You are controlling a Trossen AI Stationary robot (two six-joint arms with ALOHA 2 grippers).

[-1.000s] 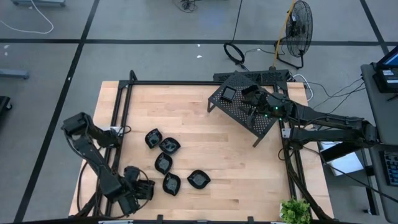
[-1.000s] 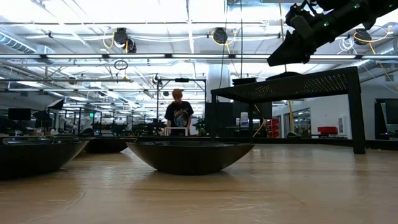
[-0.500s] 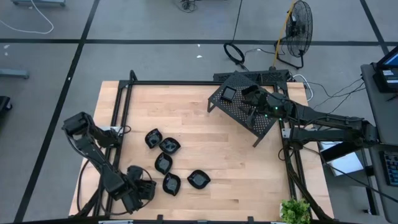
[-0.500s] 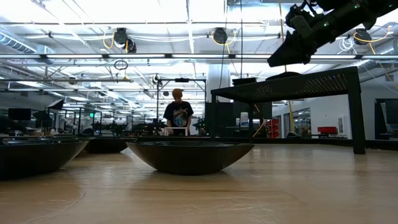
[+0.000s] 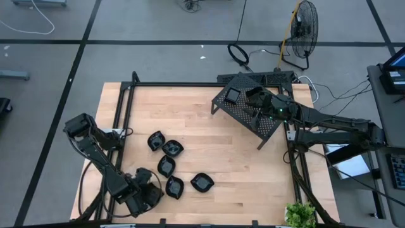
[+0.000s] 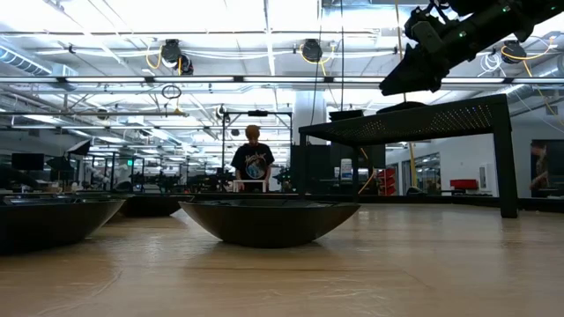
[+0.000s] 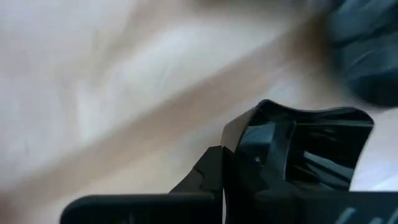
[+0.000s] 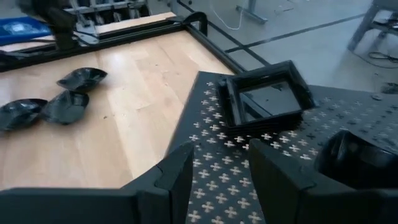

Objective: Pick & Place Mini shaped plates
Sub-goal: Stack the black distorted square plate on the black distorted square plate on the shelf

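Several mini shaped plates, small glossy black dishes [image 5: 166,166], lie on their bases in a loose group on the wooden table [image 5: 209,145], left of centre. My left gripper [image 5: 145,192] points down at the near left, beside that group, and is shut at a black dish [image 7: 311,149]. In the high view the arm hides this dish. My right gripper [image 8: 221,171] hovers open above the black perforated rack [image 5: 253,117] at the far right. A square plate [image 8: 267,99] and a rounder dish [image 8: 357,158] rest on the rack. My left gripper comes from above, pointing down, and its shut fingertips [image 7: 214,165] meet the dish at a corner of its raised rim [image 7: 239,134]. The fingers cover the contact itself. Pale table wood shows close around the dish, and I cannot tell whether it is lifted.
The rack stands on legs [image 6: 502,158] at the table's far right. A black metal frame [image 5: 126,107] runs along the table's edges. The nearest dish [image 6: 269,220] fills the middle of the low view. A plant [image 5: 300,214] sits at the near right corner. A person [image 6: 251,163] stands far behind the table.
My left gripper has turned about its own axis and edged toward the group of plates, staying low at the near left. The loose plates and my right arm have kept still.
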